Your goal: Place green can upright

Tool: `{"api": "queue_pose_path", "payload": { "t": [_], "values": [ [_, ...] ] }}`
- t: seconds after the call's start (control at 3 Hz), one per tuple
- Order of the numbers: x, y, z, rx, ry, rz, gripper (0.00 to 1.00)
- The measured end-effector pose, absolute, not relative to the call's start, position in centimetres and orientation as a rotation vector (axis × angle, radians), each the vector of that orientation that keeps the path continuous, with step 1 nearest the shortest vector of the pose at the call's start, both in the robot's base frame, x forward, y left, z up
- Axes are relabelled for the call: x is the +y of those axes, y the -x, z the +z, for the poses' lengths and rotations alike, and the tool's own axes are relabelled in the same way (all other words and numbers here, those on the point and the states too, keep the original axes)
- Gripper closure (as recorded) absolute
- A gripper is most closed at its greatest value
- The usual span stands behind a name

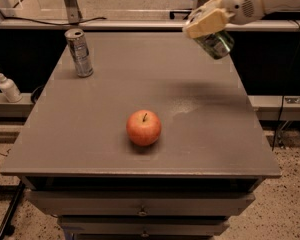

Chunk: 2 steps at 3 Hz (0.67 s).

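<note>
My gripper (206,23) is at the upper right, above the far right part of the grey table (205,134). It is shut on the green can (216,43), which hangs tilted in the air below the cream-coloured fingers (205,22), well clear of the tabletop. Only the can's lower part shows; the fingers cover the rest. A soft shadow lies on the table beneath it.
A red apple (144,127) sits near the front middle of the table. A taller silver-grey can (79,52) stands upright at the far left corner. A white pump bottle (7,86) stands on a ledge left of the table. Drawers are below the tabletop.
</note>
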<state>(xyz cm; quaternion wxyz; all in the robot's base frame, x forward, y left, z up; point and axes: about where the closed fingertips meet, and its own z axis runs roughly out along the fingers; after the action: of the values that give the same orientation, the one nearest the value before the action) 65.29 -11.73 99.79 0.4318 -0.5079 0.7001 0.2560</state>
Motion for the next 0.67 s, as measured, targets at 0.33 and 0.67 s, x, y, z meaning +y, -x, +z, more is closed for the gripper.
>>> {"api": "queue_pose_path", "payload": {
  "t": [0.33,0.67],
  "values": [
    [-14.7,-64.0,100.7,1.617,1.126,0.766,1.0],
    [-17.5,-62.5,100.8,1.501,1.019,0.854,1.0]
  ]
}}
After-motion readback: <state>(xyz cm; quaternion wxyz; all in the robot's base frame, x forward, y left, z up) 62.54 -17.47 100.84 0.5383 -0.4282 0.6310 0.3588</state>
